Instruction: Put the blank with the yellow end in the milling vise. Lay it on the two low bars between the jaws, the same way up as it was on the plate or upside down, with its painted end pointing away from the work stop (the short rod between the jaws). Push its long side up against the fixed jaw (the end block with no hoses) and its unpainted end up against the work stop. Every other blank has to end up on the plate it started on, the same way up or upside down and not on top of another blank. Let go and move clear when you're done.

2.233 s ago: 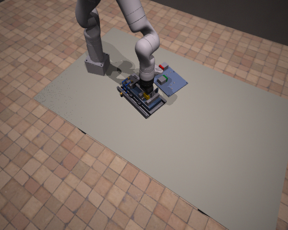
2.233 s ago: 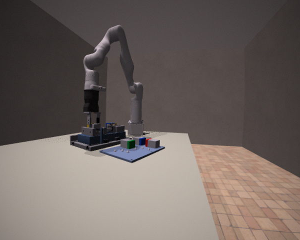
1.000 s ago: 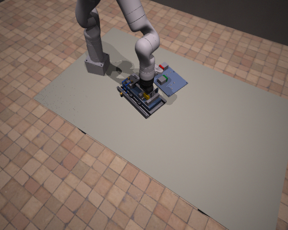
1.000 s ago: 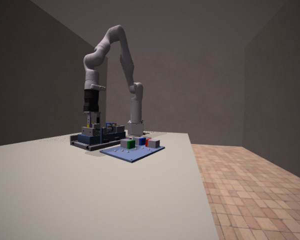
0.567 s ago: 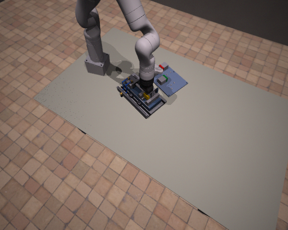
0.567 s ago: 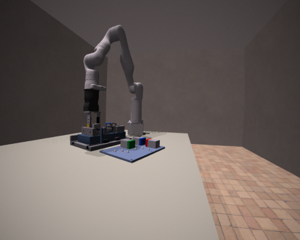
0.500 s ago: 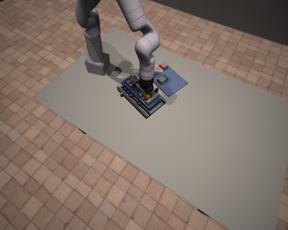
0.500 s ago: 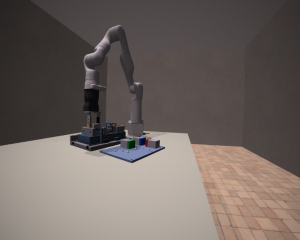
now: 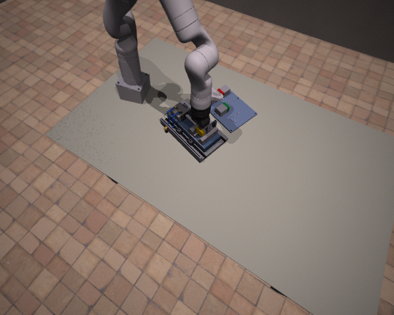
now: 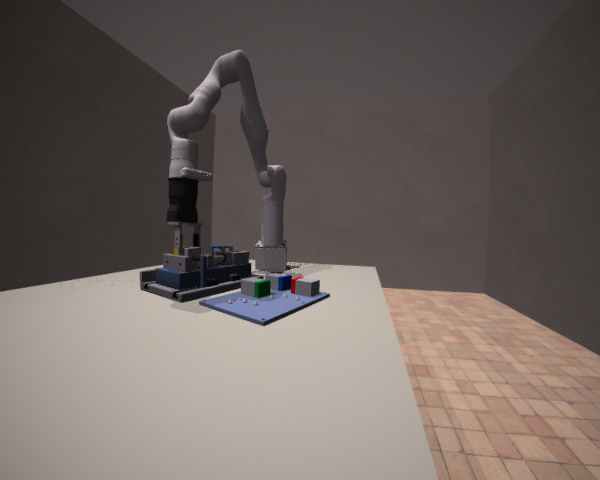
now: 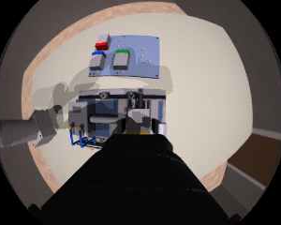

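gripper (image 10: 186,240) poised directly above the milling vise (image 9: 194,135), fingers down in it on either side of the yellow-ended blank. yellow-ended blank (image 9: 201,131) lies in the vise between the jaws, its painted end showing just below the black wrist in the top view; whether its long side touches the fixed jaw cannot be judged, since the wrist hides most of it. blue hoses (image 9: 171,115) mark the vise end nearer the arm's base (image 9: 133,88). blue plate (image 10: 267,309) sits just beside the vise on the grey table (image 9: 258,176) and carries three blanks, each resting flat and apart from the others: green-ended blank (image 10: 255,286), blue-ended blank (image 10: 279,281) and red-ended blank (image 10: 306,285). wrist view: the gripper body fills the lower half, with vise and plate beyond it.
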Available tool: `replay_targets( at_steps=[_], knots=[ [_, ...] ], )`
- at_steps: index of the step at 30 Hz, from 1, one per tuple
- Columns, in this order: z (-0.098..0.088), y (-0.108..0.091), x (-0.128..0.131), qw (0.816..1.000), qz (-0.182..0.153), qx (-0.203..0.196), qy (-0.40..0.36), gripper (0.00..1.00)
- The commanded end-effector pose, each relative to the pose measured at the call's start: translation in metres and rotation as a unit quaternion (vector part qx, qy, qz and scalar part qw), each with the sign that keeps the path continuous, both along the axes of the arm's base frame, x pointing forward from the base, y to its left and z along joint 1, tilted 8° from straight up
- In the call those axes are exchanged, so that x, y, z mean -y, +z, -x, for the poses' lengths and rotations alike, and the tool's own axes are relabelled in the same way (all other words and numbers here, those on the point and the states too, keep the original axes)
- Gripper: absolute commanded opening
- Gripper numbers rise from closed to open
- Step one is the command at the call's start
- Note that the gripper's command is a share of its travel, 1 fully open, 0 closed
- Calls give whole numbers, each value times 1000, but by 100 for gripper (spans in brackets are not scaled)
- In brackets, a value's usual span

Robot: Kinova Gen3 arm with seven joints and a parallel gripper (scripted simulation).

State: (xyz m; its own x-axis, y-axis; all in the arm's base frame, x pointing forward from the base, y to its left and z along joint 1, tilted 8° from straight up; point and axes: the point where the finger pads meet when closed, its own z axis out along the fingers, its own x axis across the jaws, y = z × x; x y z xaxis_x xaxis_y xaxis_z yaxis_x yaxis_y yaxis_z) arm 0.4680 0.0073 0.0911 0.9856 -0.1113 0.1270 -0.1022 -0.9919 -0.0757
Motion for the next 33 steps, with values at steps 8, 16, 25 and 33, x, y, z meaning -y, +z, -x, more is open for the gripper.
replay_targets(
  at_steps=[8, 16, 25, 33],
  knots=[
    [0, 3, 0, 1000, -1, 0, -4, 100],
    [0, 2, 0, 1000, 0, 1, -1, 100],
    [0, 5, 1, 1000, -1, 0, -4, 100],
    [1, 9, 1, 1000, 0, 1, -1, 100]
  ],
)
